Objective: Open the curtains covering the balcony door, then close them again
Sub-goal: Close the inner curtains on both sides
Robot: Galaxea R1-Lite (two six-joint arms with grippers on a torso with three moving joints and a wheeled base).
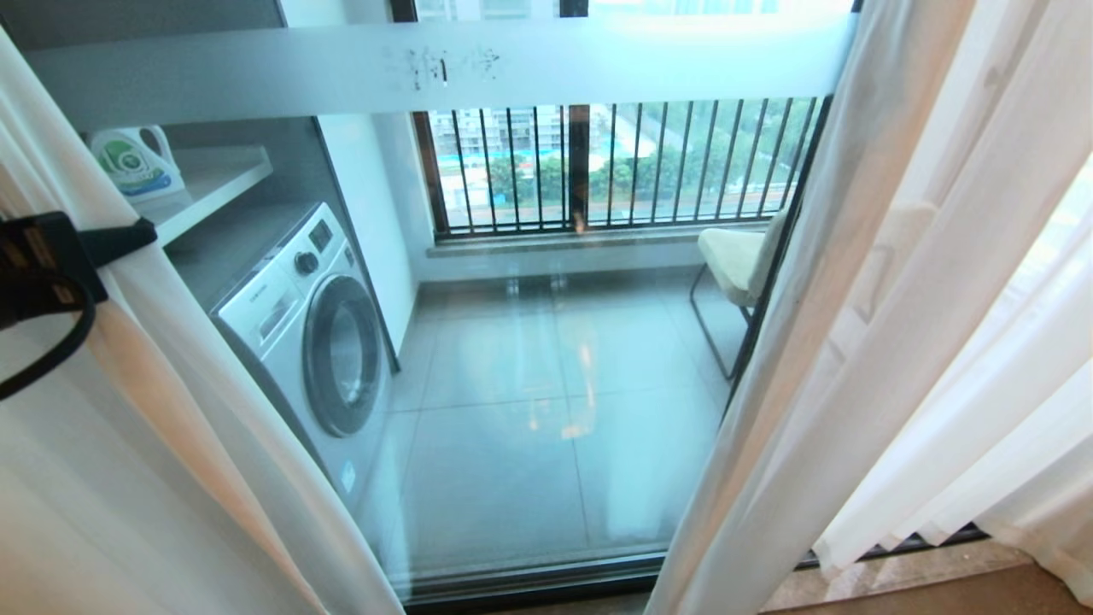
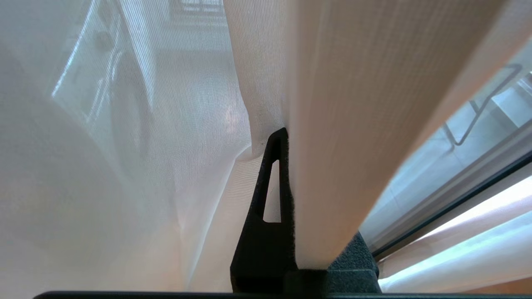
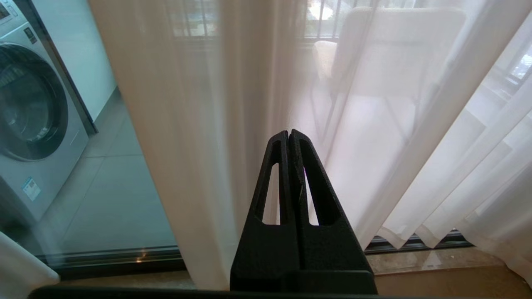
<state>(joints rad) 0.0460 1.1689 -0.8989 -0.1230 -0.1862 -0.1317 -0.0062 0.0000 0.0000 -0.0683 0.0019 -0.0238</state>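
The sheer white curtains stand parted, with a left panel (image 1: 171,410) and a right panel (image 1: 854,299). Between them shows the balcony door (image 1: 529,384), its frosted band (image 1: 598,60) across the top. My left gripper (image 1: 124,237) is at the far left, shut on the hemmed edge of the left panel. In the left wrist view that gripper (image 2: 286,141) has the curtain fold (image 2: 332,145) pinched; one black finger (image 2: 272,182) shows and the fabric hides the other. My right gripper (image 3: 289,135) is shut on nothing, pointing at the right panel (image 3: 199,124) without touching it. It is outside the head view.
Behind the glass stand a washing machine (image 1: 316,342), a detergent bottle (image 1: 137,162) on a shelf, and a pale chair (image 1: 734,260) partly behind the right panel. A black-barred railing window (image 1: 632,162) closes the balcony's far side. The door's dark bottom track (image 1: 529,585) runs along the floor.
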